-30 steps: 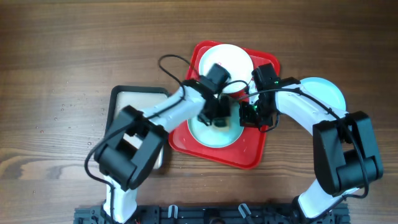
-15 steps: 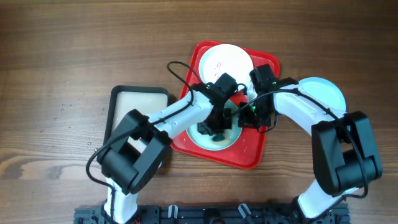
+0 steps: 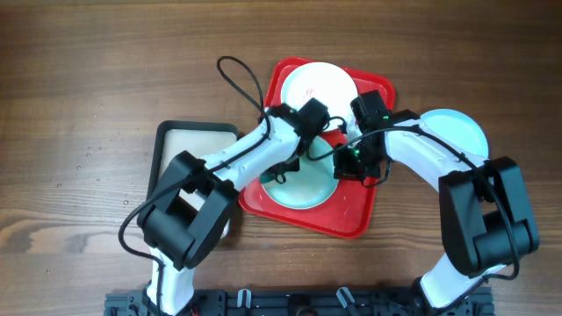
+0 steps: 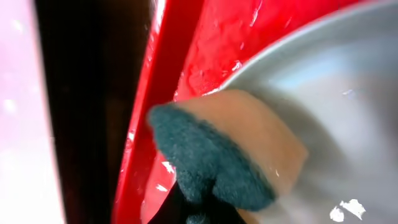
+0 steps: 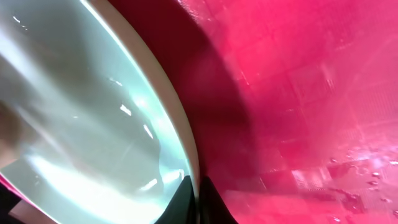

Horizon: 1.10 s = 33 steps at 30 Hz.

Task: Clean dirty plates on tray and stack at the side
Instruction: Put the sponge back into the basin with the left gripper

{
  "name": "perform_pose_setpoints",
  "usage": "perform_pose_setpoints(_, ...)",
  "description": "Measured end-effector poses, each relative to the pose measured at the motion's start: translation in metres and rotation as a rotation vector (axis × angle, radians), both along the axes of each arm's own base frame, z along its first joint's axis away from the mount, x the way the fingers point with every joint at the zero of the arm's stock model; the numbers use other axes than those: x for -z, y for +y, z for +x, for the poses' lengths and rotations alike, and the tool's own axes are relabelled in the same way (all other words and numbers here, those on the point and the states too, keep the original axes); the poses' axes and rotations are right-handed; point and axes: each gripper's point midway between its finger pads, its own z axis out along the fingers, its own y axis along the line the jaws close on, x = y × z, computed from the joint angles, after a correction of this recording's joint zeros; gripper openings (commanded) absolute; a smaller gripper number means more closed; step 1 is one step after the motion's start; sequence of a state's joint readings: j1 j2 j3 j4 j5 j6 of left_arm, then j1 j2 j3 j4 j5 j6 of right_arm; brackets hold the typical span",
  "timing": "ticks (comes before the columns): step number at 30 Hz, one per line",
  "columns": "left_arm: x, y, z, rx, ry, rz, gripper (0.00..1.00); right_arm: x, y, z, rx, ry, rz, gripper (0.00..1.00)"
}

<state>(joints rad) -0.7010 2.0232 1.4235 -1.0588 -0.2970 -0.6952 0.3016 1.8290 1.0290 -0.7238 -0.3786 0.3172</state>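
Overhead: red tray [image 3: 356,219] at centre of frame on the wooden table [image 3: 88,70]. Inside, white plate [image 3: 320,81] toward the upper edge, with a faint red mark near its middle. Mint plate [image 3: 303,193] toward the lower edge of the same tray. Meeting line of the two plates hidden under the arms. Second mint plate [image 3: 464,127] right of the tray on bare wood, partly covered by the right arm. Black-rimmed beige tray [image 3: 198,140] near the red tray's left side.

Left gripper [image 3: 290,167] over the upper left part of the mint plate, reaching in from lower left. Right gripper [image 3: 349,162] at that plate's right edge.

Left wrist view: sponge [image 4: 217,162] at lower centre, tan body with a dark green scouring face, clasped by the left gripper. Fingers themselves barely showing, only a dark shape beneath the sponge. Sponge touching the mint plate's rim, red tray wall just left of it, wet glints on the red plastic.

Right wrist view: two dark fingertips at the bottom edge, drawn in narrow and pinching the mint plate's rim between them. Plate filling the left half of frame, wet red tray floor on the right, deep shadow under the rim.
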Motion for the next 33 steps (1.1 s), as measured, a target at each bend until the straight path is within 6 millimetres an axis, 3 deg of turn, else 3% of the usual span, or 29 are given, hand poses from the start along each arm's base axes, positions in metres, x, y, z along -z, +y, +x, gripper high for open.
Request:
perform_pose_setpoints(5,-0.037,-0.018,0.013,-0.028,-0.024,-0.134,0.04,0.001,-0.004,-0.001,0.006,0.008,-0.014,0.05)
perform_pose_setpoints(6,-0.049,-0.02,0.014,-0.031,-0.036,-0.164,0.04,0.001,-0.004,-0.001,0.006,0.009,-0.015,0.04)
perform_pose_setpoints(7,-0.08,-0.02,0.011,-0.036,-0.072,-0.228,0.04,0.001,-0.005,-0.002,0.006,0.01,-0.017,0.04)
perform_pose_setpoints(8,-0.091,-0.017,0.011,-0.042,-0.086,-0.248,0.04,0.001,-0.005,-0.002,0.006,0.01,-0.017,0.04)
perform_pose_setpoints(10,-0.117,0.006,0.006,-0.085,-0.101,-0.265,0.04,0.001,-0.005,-0.002,0.006,0.01,-0.017,0.04)
perform_pose_setpoints(12,-0.143,0.046,0.01,-0.171,-0.145,-0.256,0.04,0.001,-0.004,0.0,0.006,0.004,-0.016,0.04)
perform_pose_setpoints(14,-0.153,0.085,0.011,-0.248,-0.159,-0.211,0.04,0.001,-0.004,0.006,0.006,-0.024,-0.018,0.04)
perform_pose_setpoints(17,-0.138,0.124,0.011,-0.326,-0.132,-0.152,0.04,0.001,-0.004,0.011,0.008,-0.046,-0.019,0.04)
perform_pose_setpoints(22,-0.061,0.161,0.004,-0.416,-0.062,-0.179,0.04,0.001,-0.005,0.009,0.007,-0.035,-0.023,0.04)
perform_pose_setpoints(24,-0.036,0.163,-0.004,-0.418,-0.021,-0.236,0.06,0.001,-0.009,0.0,0.008,-0.003,-0.046,0.04)
perform_pose_setpoints(25,-0.025,0.162,-0.008,-0.413,-0.007,-0.265,0.16,-0.001,-0.016,-0.008,0.01,0.024,-0.082,0.04)
perform_pose_setpoints(28,-0.012,0.162,-0.018,-0.406,0.029,-0.296,0.22,-0.012,-0.033,-0.018,0.016,0.027,-0.186,0.04)
perform_pose_setpoints(33,-0.01,0.156,-0.019,-0.374,0.043,-0.326,0.4,-0.071,-0.04,-0.013,0.007,-0.222,-0.326,0.04)
